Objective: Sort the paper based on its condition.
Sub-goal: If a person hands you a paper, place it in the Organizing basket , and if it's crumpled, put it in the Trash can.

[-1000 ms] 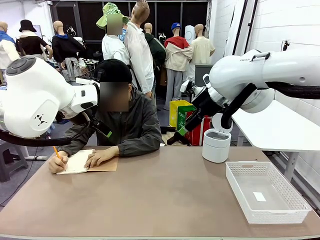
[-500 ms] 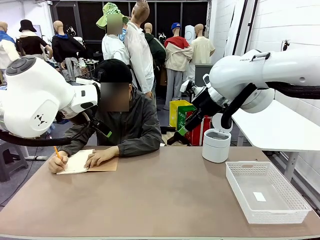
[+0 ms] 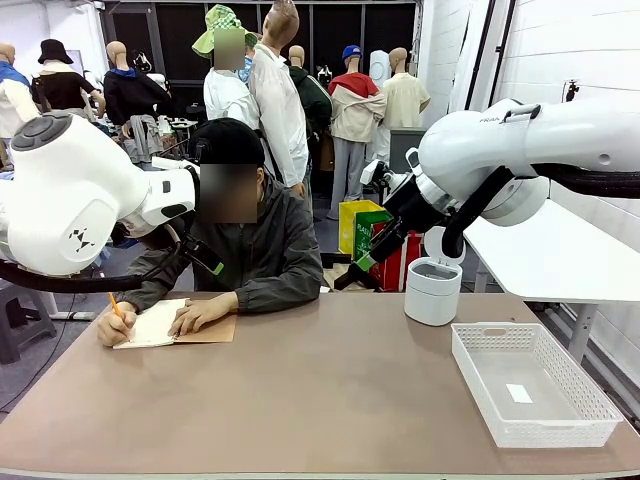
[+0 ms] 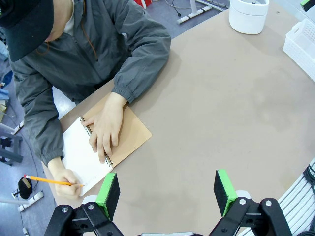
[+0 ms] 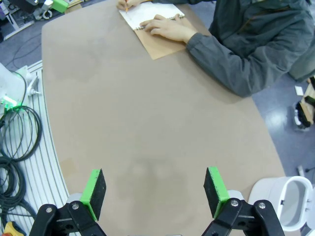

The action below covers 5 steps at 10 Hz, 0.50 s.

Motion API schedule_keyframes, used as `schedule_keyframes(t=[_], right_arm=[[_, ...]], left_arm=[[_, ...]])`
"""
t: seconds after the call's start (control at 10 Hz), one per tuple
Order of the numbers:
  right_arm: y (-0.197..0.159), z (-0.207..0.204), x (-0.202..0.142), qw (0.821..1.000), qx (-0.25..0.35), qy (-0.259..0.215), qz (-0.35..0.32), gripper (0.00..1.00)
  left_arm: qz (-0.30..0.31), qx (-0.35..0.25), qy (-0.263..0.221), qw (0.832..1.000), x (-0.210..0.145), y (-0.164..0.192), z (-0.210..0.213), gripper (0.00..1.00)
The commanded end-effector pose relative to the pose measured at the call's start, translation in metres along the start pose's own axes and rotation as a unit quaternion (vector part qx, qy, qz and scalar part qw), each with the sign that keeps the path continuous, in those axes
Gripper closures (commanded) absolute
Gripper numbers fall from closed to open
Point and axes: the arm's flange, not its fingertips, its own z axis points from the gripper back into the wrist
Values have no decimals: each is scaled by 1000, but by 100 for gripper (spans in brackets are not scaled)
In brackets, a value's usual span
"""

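Loose paper is out of view. At the far left of the table a person's hand (image 3: 202,314) rests on a spiral notebook (image 3: 150,326) with a brown cover, while the other hand writes on its white page (image 4: 81,152) with a pencil (image 4: 47,180). My left gripper (image 4: 167,192) hangs open high above the table, near the notebook, with nothing between its green pads. My right gripper (image 5: 155,194) is also open and empty, high over the bare tabletop, with the notebook (image 5: 153,12) far ahead of it.
A white lattice basket (image 3: 470,368) stands at the front right of the brown table (image 3: 330,390). A white round bin (image 3: 433,291) sits behind it near the far edge. Cables (image 5: 17,132) lie on the floor beside the table.
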Motion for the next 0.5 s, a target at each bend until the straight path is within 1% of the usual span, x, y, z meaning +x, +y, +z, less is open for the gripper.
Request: schedule_keyframes(t=[0.0,0.4], right_arm=[[0,-1,-1,1000,0,3,0,0],[0,-1,-1,1000,0,3,0,0]], left_arm=[[1,2,0,1000,-1,1,0,0],[1,2,0,1000,-1,1,0,0]])
